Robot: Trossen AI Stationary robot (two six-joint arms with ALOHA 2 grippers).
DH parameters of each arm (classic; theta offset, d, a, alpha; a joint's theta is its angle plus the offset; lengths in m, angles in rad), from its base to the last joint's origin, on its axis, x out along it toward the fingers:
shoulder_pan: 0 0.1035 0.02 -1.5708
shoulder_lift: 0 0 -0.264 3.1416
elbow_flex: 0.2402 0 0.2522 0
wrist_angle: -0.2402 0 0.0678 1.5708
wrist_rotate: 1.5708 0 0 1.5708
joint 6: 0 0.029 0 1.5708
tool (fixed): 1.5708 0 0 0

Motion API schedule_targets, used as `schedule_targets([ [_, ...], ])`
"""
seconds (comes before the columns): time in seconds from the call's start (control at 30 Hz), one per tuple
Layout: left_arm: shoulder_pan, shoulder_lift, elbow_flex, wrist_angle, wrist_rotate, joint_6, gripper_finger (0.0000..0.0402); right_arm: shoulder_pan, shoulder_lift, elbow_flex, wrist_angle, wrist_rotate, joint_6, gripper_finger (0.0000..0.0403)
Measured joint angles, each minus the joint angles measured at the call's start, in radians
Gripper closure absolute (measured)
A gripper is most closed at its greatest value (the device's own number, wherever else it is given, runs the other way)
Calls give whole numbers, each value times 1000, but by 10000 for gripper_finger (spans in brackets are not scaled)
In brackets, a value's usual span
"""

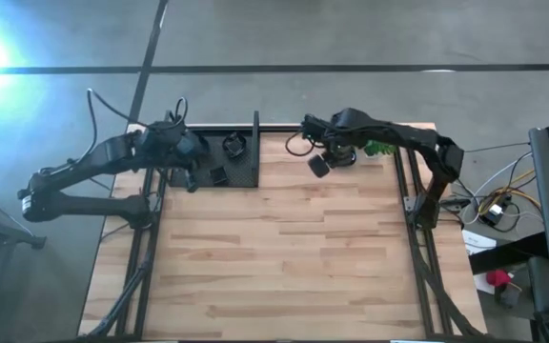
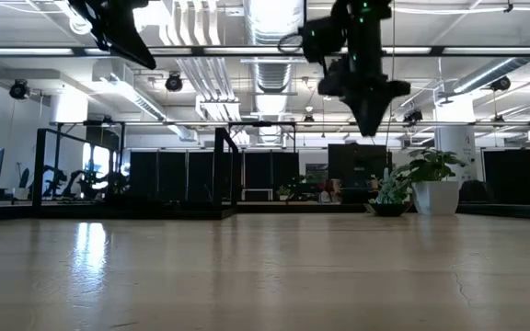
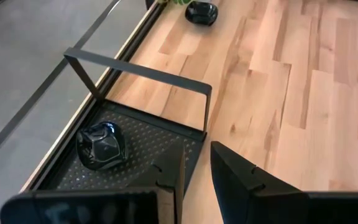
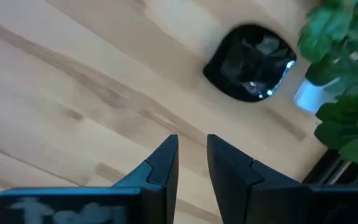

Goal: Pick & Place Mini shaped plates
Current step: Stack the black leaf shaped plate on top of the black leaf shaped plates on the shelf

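High view: both grippers up at the 12 o'clock edge, neither holding anything.
Left gripper (image 3: 194, 177) over the tray (image 3: 166, 140), narrow gap, one mini plate (image 3: 101, 144) inside. Right gripper (image 4: 191, 165) narrow gap, empty, plate (image 4: 250, 62) beside plant (image 4: 344, 93).

Pale wooden plank table (image 1: 274, 257) on a dark metal frame, black perforated tray (image 3: 148, 146) with upright rim at its eleven o'clock edge, small green leafy plant (image 1: 379, 149) at one o'clock, grey floor (image 1: 351, 38) around, tangled cables (image 1: 489, 195) at three o'clock
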Motion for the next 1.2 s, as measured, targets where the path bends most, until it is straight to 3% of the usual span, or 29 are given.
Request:
schedule_targets([
  [0.33,0,34,-1,5,-3,1,330,-70,3,-185,126,-1,-135,324],
  [0.57,0,64,-2,47,-3,0,330,-123,3,-275,308,-4,-253,324],
  [0.9,0,61,-2,83,-2,-31,330,-153,3,-388,372,-26,-354,334],
  [1.2,0,62,-2,82,1,-76,330,-157,4,-444,499,-27,-437,311],
])
